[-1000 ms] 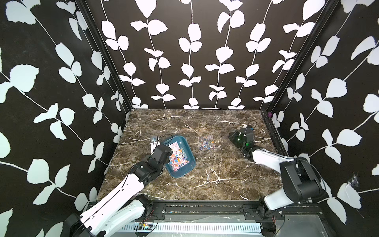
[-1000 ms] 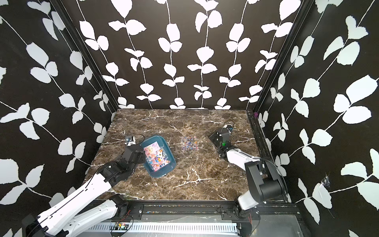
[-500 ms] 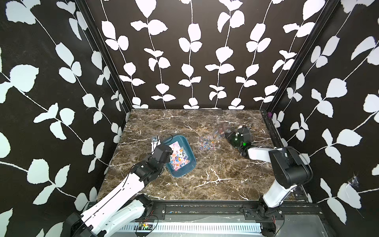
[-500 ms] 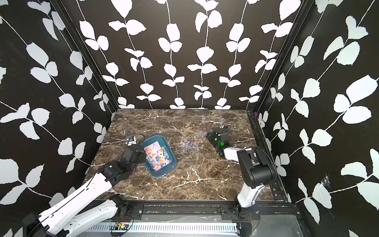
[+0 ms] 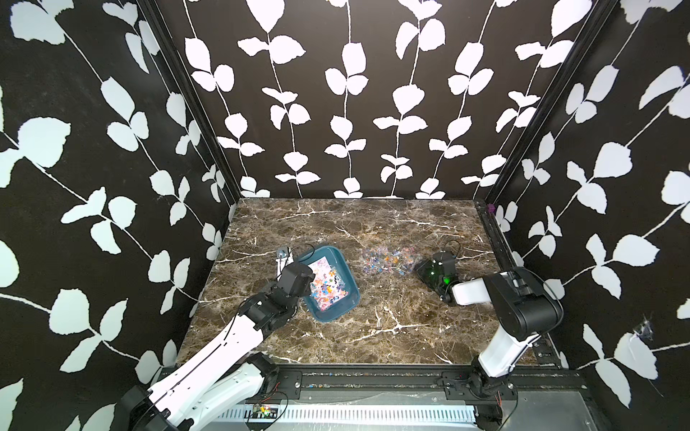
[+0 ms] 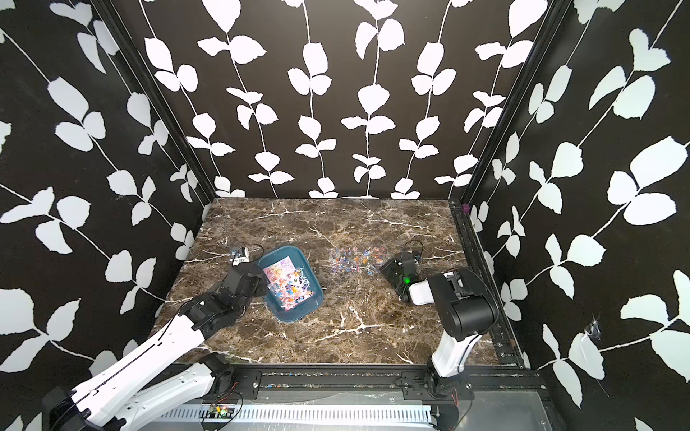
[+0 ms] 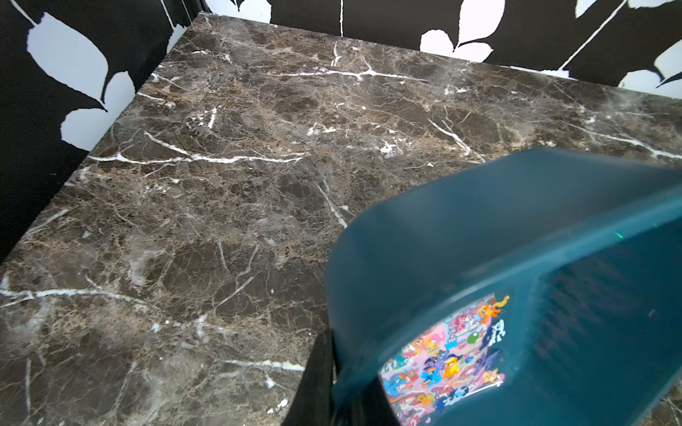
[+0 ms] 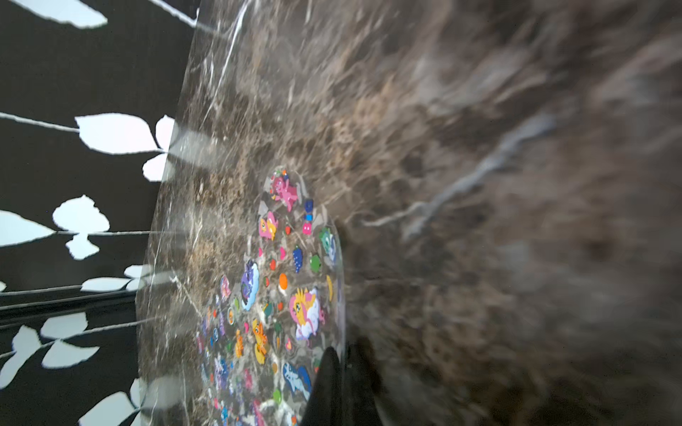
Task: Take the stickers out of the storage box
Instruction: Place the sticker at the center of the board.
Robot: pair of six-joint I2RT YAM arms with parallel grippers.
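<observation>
Clear sticker sheet [image 8: 280, 295]: taken out, pinched by the right gripper [image 8: 343, 380]. Pink cartoon sheet [image 5: 328, 283]: left in the storage box [image 5: 330, 316], whose rim is clamped by the left gripper [image 7: 341, 387].

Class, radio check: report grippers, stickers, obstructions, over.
Left gripper shut on storage box rim. Right gripper shut on clear sticker sheet, outside box. Pink sheet inside box. Nothing blocking.

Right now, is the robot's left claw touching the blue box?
Touching. In the left wrist view the left gripper is shut on the storage box wall, with a black finger pressed against its outside.
</observation>
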